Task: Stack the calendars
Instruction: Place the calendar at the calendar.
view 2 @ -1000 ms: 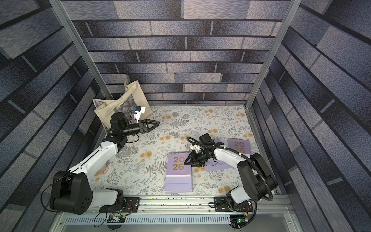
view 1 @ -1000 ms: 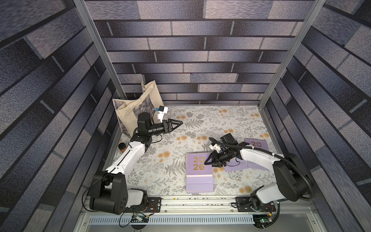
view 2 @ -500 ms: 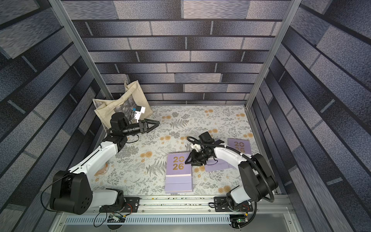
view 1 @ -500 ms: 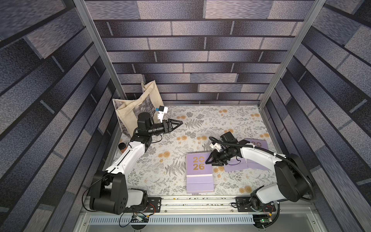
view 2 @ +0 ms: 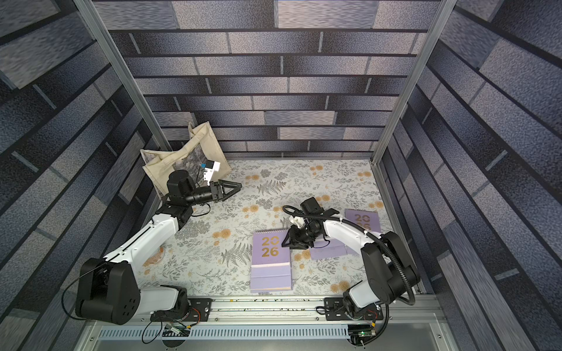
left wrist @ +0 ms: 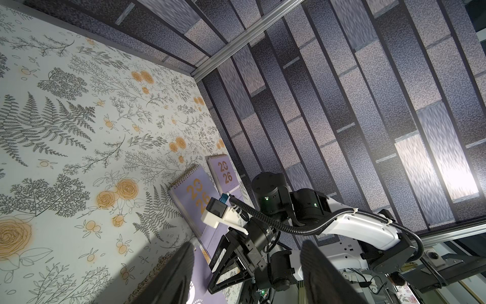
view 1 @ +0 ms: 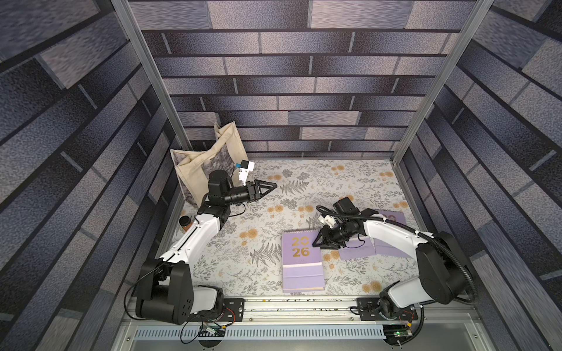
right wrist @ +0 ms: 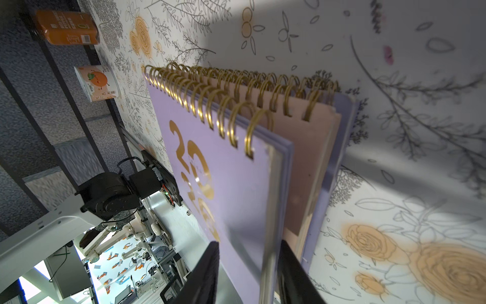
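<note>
Several calendars (view 1: 301, 261) lie stacked at the tabletop's (view 1: 258, 212) front, where our right gripper (view 1: 315, 242), partly spread, straddles the top one's edge, seemingly squaring it, though we cannot tell if it pinches, while our left gripper (view 1: 272, 187) hangs open, empty.

Gold "20 26" marks the lavender calendar (view 1: 301, 252) at the right gripper's fingers (right wrist: 207, 276). The middle calendar (left wrist: 189, 194) and far calendar (left wrist: 223, 173), behind those fingers, read the same.

Floral counter (view 1: 334, 182). A calendar stack (view 1: 301, 261) lies near the front, a second calendar (view 1: 355, 252) beside it, a third calendar (view 1: 397, 217) further right. A tote (view 1: 197, 170) slumps back left; perhaps a bottle (view 1: 184, 223) at the left edge.
</note>
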Available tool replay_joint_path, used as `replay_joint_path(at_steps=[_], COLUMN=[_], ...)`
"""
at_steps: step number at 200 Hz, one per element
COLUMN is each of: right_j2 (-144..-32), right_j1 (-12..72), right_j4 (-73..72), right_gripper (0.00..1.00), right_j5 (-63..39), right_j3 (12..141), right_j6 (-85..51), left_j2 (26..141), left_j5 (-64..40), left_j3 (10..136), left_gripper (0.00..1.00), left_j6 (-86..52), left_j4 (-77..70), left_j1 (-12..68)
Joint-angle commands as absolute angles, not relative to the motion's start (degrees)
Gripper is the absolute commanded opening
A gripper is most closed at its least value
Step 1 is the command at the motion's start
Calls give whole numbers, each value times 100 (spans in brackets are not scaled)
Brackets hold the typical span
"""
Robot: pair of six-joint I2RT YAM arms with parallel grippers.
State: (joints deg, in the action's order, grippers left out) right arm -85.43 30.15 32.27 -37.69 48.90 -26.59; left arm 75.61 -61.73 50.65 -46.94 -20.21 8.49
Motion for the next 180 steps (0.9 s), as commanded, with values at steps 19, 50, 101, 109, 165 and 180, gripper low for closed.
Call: replay_joint_path(at_steps=[19, 50, 101, 109, 165, 180], right_j2=[-8547, -8481, -8374, -8339, -8087, -8056], right_j1=[3072, 3063, 2890, 2777, 1849, 1615], right_j4=[3654, 3854, 4043, 4046, 4816, 5001], right_gripper=[43, 46, 55, 58, 76, 79], right_j5=[-3418, -3184, -3151, -3185, -2631, -2411], right_j3=[5098, 5193, 5413, 5423, 6011, 6229], right_j6=[-2462, -2359, -2137, -2106, -1325, -1184], left_j2=[7559, 7570, 7602, 7619, 8212, 8490], left_j5=[-6304, -6301, -6235, -6198, -5878, -5755], left_j3=[4999, 5001, 5092, 5147, 5863, 6102], left_gripper=[67, 67, 71, 77, 100, 100], left_j6=[-4729, -4733, -4693, -4616, -4124, -4137], left_j4=[-2188, -2180, -2008, -1865, -891, -762], left_j1=[843, 837, 901, 937, 1602, 1884])
